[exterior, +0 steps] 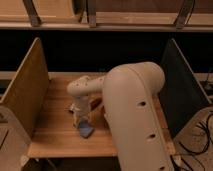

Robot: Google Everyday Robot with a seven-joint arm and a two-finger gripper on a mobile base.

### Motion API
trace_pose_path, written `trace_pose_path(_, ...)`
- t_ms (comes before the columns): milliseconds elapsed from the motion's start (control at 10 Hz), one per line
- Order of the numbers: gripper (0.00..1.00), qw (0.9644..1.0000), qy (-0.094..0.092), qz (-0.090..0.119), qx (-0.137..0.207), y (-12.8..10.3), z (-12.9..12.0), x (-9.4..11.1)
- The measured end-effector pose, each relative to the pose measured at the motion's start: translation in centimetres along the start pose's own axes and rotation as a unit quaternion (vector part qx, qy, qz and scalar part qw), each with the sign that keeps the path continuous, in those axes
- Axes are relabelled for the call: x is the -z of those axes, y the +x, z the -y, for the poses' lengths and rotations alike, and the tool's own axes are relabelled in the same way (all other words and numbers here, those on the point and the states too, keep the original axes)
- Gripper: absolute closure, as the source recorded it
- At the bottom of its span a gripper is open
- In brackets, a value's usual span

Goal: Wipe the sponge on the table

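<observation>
While the big pale arm [132, 115] crowds the near right of the view, the table [55, 135] stretches light and planked between its tan left panel and dark right one. Reaching left and down, the gripper [81, 119] sits low over the near middle of the tabletop, right at the sponge [85, 132], which rests on the wood just below it. How the jaws stand I cannot tell. Judging by this, gripper and sponge have met; no wiped track shows, so how much rubbing remains is unclear.

Arm [134, 115] elbow raised near camera, forearm [92, 86] folded across; gripper [82, 121] low, pointing down.
</observation>
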Motion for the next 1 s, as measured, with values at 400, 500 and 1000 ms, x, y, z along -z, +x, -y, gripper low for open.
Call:
trace_pose_path(400,1.00,0.9995,0.001,-0.011,0.028,0.1,-2.0,-0.5)
trace_pose_path(500,1.00,0.9992,0.008,-0.024,0.032,0.9,-2.2,-0.8)
trace_pose_path(1000,1.00,0.9961,0.042,-0.075,-0.020,2.7,1.7,-0.8)
